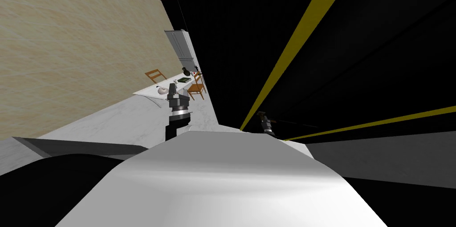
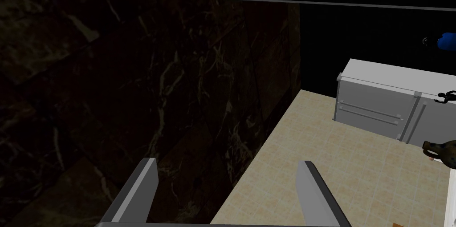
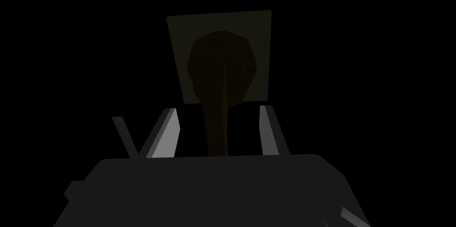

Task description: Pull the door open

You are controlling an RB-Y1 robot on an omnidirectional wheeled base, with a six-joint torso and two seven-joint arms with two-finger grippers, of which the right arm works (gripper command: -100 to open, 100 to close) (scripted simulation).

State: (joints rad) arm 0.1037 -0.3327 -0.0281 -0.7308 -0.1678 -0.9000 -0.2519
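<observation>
The door [image 1: 347,50] is a black surface with yellow strips [image 1: 294,46] across it. In the right wrist view a dark brown lever handle [image 3: 217,126] on a square plate [image 3: 178,28] runs back between my right gripper's [image 3: 218,108] fingers. The fingers stand on either side of the lever with a gap on each side, so the gripper is open. In the head view the right gripper [image 1: 262,115] is small, at the door. My left gripper [image 1: 173,87] is held off to the left, open and empty [image 2: 228,161], pointing at a dark marbled wall [image 2: 133,82].
A white table [image 1: 149,91] with small items and two wooden chairs [image 1: 196,88] stands beyond the left arm. A grey cabinet [image 1: 180,44] stands farther back on beige tiles [image 2: 320,148]. A dark jug [image 2: 441,151] is near the table's edge.
</observation>
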